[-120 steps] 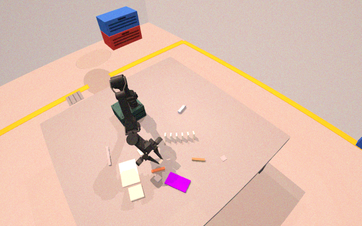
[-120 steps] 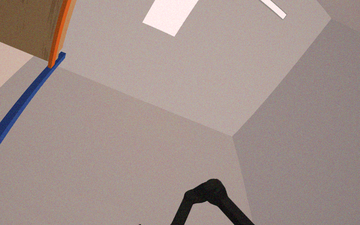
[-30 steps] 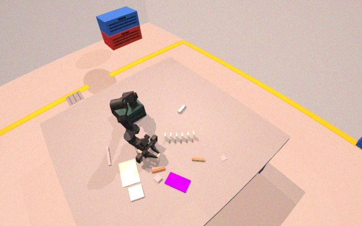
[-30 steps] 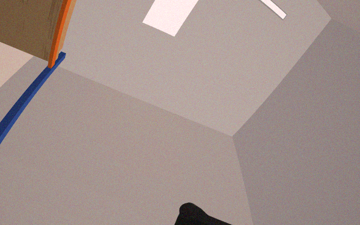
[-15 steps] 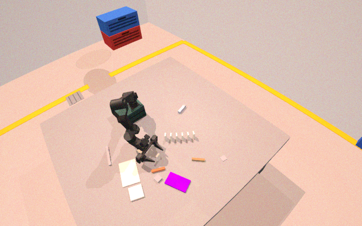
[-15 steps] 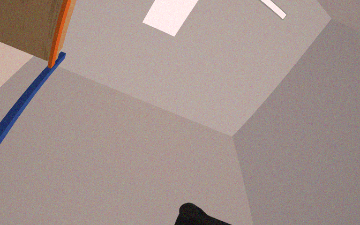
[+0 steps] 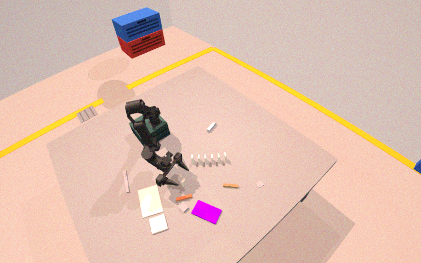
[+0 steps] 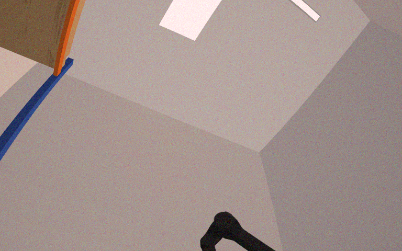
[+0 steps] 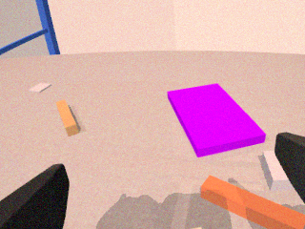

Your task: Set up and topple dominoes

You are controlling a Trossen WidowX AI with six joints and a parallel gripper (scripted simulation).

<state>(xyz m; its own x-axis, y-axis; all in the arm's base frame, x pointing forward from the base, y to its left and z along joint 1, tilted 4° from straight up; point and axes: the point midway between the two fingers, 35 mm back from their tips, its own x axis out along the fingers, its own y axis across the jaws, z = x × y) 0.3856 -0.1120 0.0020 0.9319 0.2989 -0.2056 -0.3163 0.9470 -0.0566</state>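
Gripper (image 7: pixel 183 177) (image 9: pixel 174 159): fingers spread wide, nothing pinched. One cream domino (image 7: pixel 183 179) sits in the gap between the tips as seen from the top, apart from the row; the wrist view catches only a sliver of it at the bottom edge. Upright or flat — cannot tell.

Near the fingers, an orange bar (image 7: pixel 183 197) (image 9: pixel 248 202) lies flat, a pale block (image 7: pixel 183 207) (image 9: pixel 276 169) just beside it. Purple slab (image 7: pixel 206 212) (image 9: pixel 214 119) flat, near both.

Row (image 7: pixel 205 157): six dominoes upright, evenly spaced, on the gripper's other side from the cream pad (image 7: pixel 150 201). That pad lies flat, white pad (image 7: pixel 158 223) just beside it. Thin pink stick (image 7: pixel 126 181) on the table (image 7: pixel 273 148), on the cream pad's far side from the purple slab.

Farther out: amber bar (image 7: pixel 230 186) (image 9: pixel 68 118), then a small pink tile (image 7: pixel 260 184) (image 9: pixel 40 87), both flat. White block (image 7: pixel 211 127) lies well apart from the gripper, beyond the row.

Arm (image 7: pixel 142 131) (image 8: pixel 225 221) bent above its green base (image 7: pixel 163 135) — only a bend of it shows in the exterior view. Off the table, a blue crate (image 7: pixel 139 24) rests on a red crate (image 7: pixel 144 45).
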